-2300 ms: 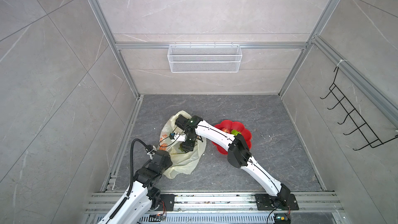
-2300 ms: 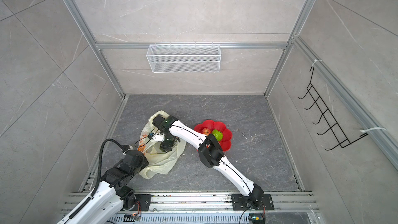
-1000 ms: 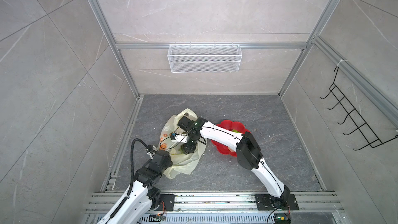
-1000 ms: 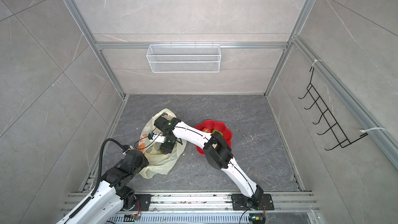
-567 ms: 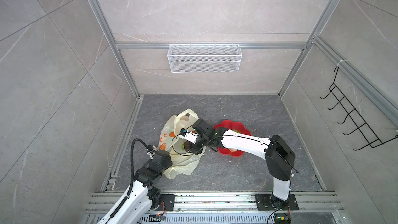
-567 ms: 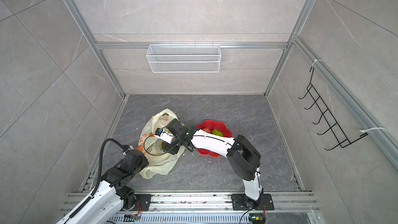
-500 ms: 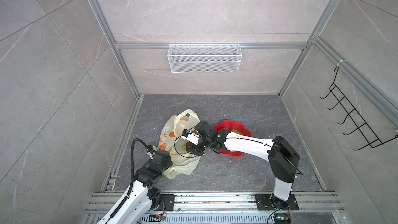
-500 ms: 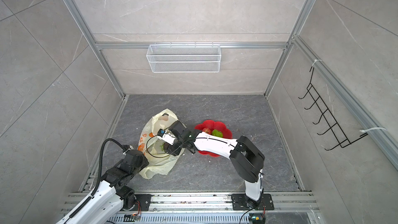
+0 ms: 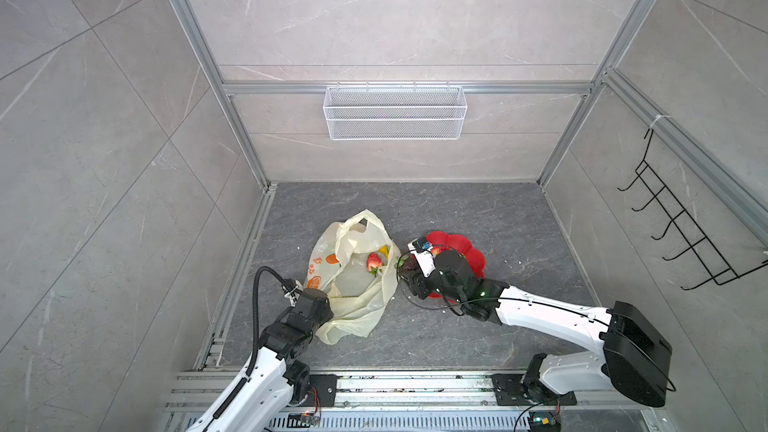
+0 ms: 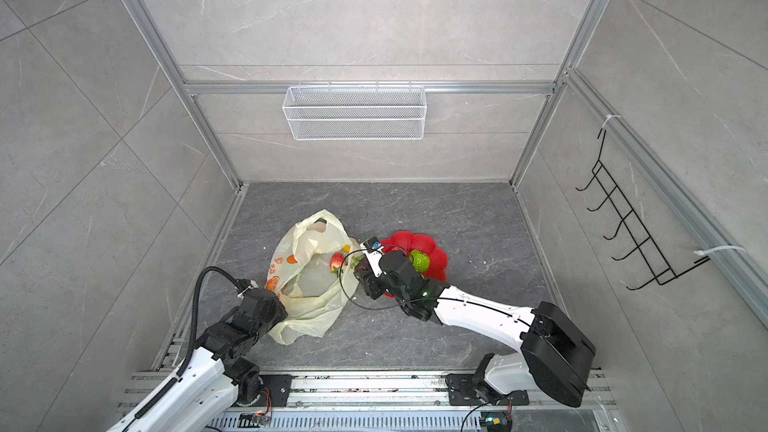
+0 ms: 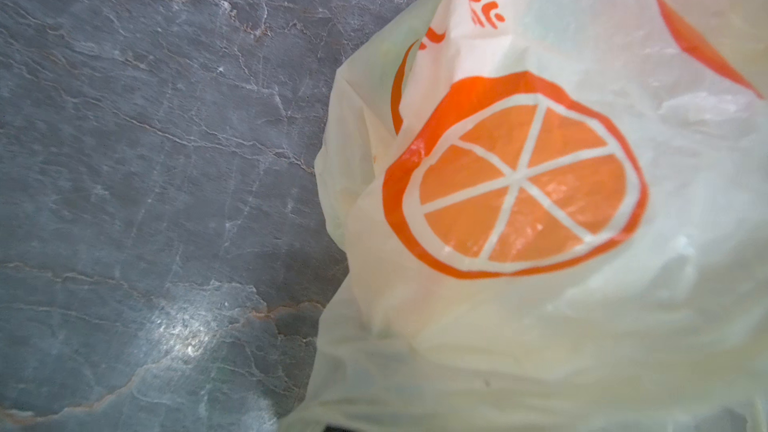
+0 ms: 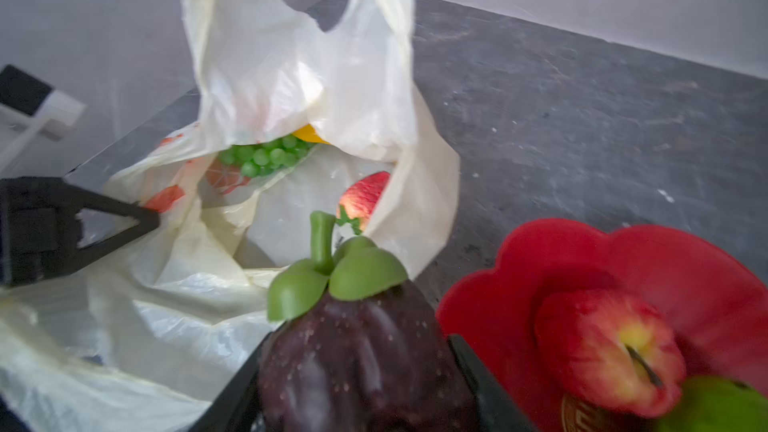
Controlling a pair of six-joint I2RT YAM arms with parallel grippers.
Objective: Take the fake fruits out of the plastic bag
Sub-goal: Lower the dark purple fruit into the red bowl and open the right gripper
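The bag (image 9: pixel 353 284) lies crumpled on the left half of the worktop (image 9: pixel 457 209), its mouth open toward the plate (image 9: pixel 473 251) and one loop handle standing up at the far side. Inside it lie a red strawberry-like fruit (image 12: pixel 365 197) close to the mouth, a bunch of green grapes (image 12: pixel 266 155) deeper in, and a bit of yellow fruit (image 12: pixel 307 132) behind the grapes, half hidden under the film. Orange slice prints mark the bag's left side.

The red flower-shaped plate sits just right of the bag. On it lie a red apple (image 12: pixel 602 347) and a green fruit (image 10: pixel 419 260), touching each other.

The right gripper (image 12: pixel 361 392) is clamped on a dark fruit (image 12: pixel 357 347) with green leaves and a stem, held outside the bag, between its mouth and the plate's near rim. The left gripper (image 9: pixel 312 293) is closed on the bag's near left edge, where the film bunches up toward it.

The worktop is dark grey with pale veins and a few white specks near the plate. Grey tiled walls in aluminium framing close it in on three sides. A white wire basket (image 9: pixel 395 118) hangs on the back wall, and a black hook rack (image 9: pixel 673 234) hangs on the right wall.
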